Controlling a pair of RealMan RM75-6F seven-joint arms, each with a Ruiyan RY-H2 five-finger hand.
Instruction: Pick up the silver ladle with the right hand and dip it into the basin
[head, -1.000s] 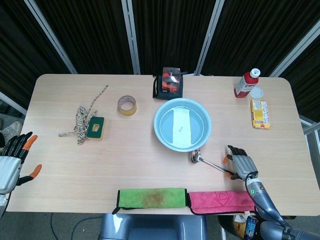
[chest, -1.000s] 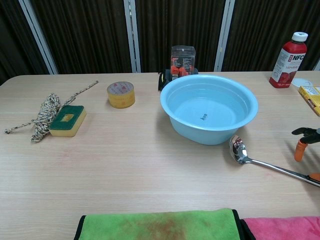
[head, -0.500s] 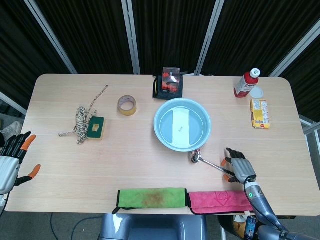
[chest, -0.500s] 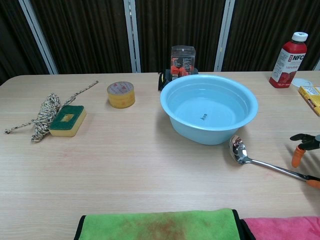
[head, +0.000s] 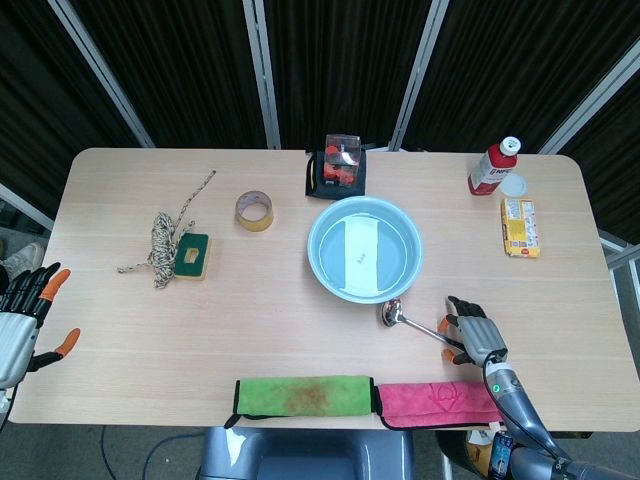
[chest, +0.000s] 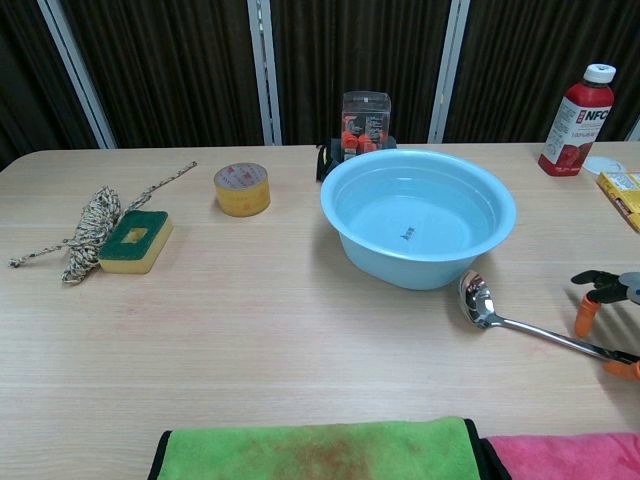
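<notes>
The silver ladle lies flat on the table just right of the light blue basin, bowl end toward the basin, handle running to the right. My right hand hovers over the handle's far end, its fingers spread around the handle and not closed on it. The basin holds clear water. My left hand stands open off the table's left edge, holding nothing.
A green cloth and a pink cloth lie along the front edge. Rope, a sponge, a tape roll, a clear box, a red bottle and a yellow packet surround the basin.
My right hand has slid a little left along the ladle handle and lowered toward it. The ladle has not moved. My left hand has barely moved.
</notes>
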